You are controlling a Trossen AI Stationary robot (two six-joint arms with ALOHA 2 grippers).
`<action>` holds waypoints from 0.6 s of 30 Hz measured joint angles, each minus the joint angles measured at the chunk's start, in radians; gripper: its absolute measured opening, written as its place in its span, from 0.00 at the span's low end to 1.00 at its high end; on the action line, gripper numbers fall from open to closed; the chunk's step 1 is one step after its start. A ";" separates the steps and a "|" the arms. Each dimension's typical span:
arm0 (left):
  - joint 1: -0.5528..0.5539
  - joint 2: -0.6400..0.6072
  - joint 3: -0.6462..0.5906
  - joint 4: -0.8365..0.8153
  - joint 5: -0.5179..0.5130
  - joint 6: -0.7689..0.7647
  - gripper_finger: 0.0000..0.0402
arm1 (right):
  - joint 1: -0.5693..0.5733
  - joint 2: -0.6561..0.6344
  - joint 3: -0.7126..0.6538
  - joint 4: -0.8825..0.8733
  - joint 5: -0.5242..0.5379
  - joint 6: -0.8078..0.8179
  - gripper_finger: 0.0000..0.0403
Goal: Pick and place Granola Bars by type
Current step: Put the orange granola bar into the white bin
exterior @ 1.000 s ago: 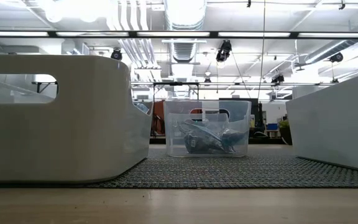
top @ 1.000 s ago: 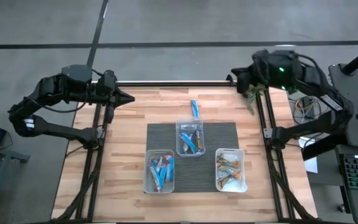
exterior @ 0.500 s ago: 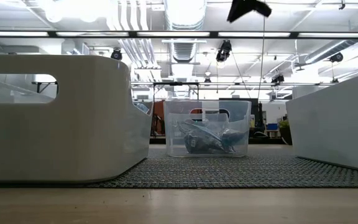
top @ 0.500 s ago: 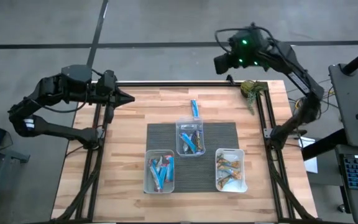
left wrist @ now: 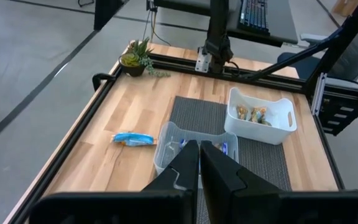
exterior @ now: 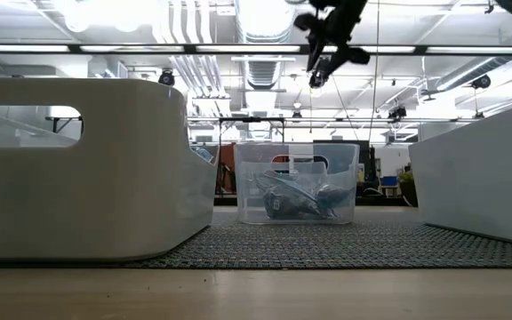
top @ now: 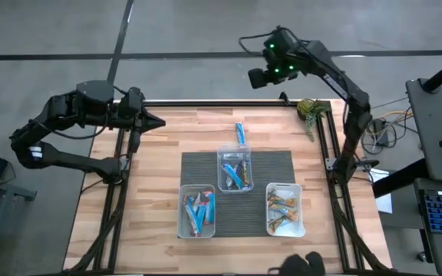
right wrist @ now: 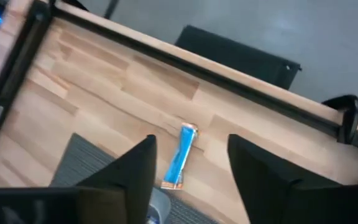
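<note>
Fingers of the right gripper (right wrist: 188, 177) stand spread, empty, above the blue bar (top: 240, 133); left gripper (left wrist: 199, 168) clenched.

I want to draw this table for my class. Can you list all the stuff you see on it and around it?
Loose granola bar: one, blue, on bare wood just beyond the mat.
Mat: one, dark grey, mid-table under the tubs.
Middle tub: one, clear, on the mat, holding dark and blue bars.
Left tub: one, pale, holding blue bars.
Right tub: one, white, holding orange-tan bars.
Plant: one, green, at the table's far right corner.
Table: one, light wood, black frame.
Left end effector: shut, at the table's left edge.
Right end effector: open, high above the far edge, over the loose bar.
</note>
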 joint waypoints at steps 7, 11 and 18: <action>0.000 0.000 0.000 -0.013 0.000 0.000 0.00 | -0.010 0.090 0.000 -0.002 0.001 -0.009 0.64; 0.000 0.000 0.000 -0.013 -0.013 -0.002 0.00 | -0.011 0.145 0.000 -0.001 0.012 0.008 0.72; 0.000 0.000 0.000 -0.014 -0.074 -0.072 0.00 | -0.007 0.250 0.000 0.001 0.002 0.011 0.78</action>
